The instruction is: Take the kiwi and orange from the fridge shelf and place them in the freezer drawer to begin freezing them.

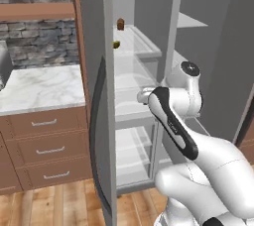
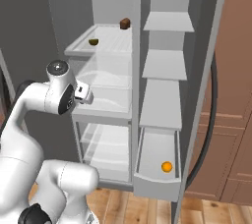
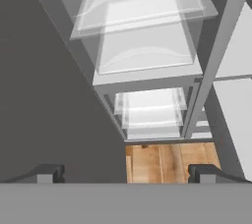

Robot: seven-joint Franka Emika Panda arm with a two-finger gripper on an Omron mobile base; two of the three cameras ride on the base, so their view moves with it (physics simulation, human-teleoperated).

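Gripper (image 3: 126, 173) hanging open and empty, low before the fridge shelves.
Orange (image 2: 167, 167) is sitting in the freezer drawer (image 2: 156, 183), lower right; kiwi (image 2: 93, 42) is waiting on the far upper shelf (image 2: 78, 47) near a brown cylinder (image 2: 125, 23). Risk: reaching up, fingers clipping the shelf lip or knocking it.

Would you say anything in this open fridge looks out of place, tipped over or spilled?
Nothing stands out. The kiwi sits on the upper shelf near a small brown item, the orange lies in the pulled-out freezer drawer, and no spill or damage shows. The gripper is open and holds nothing.
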